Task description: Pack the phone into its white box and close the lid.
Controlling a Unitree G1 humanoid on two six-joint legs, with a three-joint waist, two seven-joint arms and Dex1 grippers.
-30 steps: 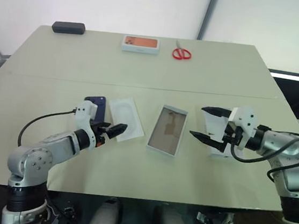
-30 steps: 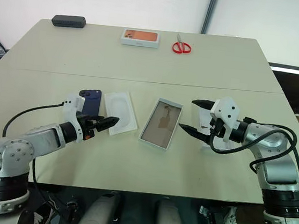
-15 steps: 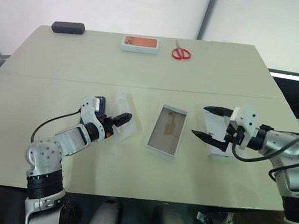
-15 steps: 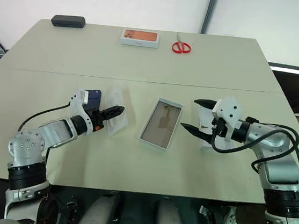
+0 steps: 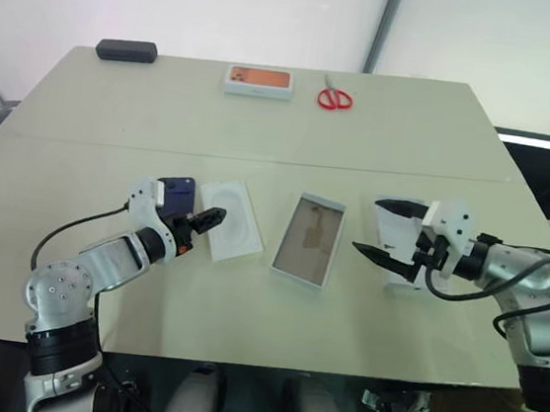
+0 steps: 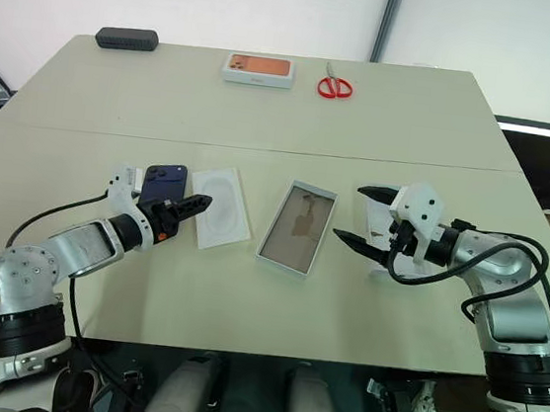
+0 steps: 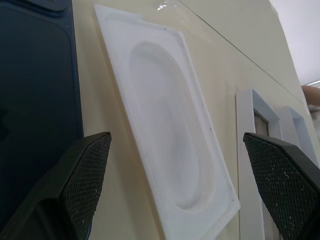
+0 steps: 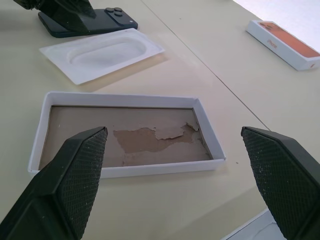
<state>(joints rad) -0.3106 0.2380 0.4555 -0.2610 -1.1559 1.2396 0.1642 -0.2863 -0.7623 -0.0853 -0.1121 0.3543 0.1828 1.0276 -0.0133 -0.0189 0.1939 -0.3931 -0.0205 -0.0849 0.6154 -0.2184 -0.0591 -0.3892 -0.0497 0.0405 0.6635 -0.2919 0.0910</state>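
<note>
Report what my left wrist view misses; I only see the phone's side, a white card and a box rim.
Observer: The white box lies open and empty, its tan floor torn in patches.
Operator: Locate the lid.
Observer: The lid lies right of the box; the open right claw hovers over it.
Operator: List anything farther away.
Observer: Red scissors, an orange-pictured box and a black case lie along the table's far edge.

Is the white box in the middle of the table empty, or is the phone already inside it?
Empty. The white box shows only its torn tan-brown floor, and the phone lies flat on the table beyond the white card.
</note>
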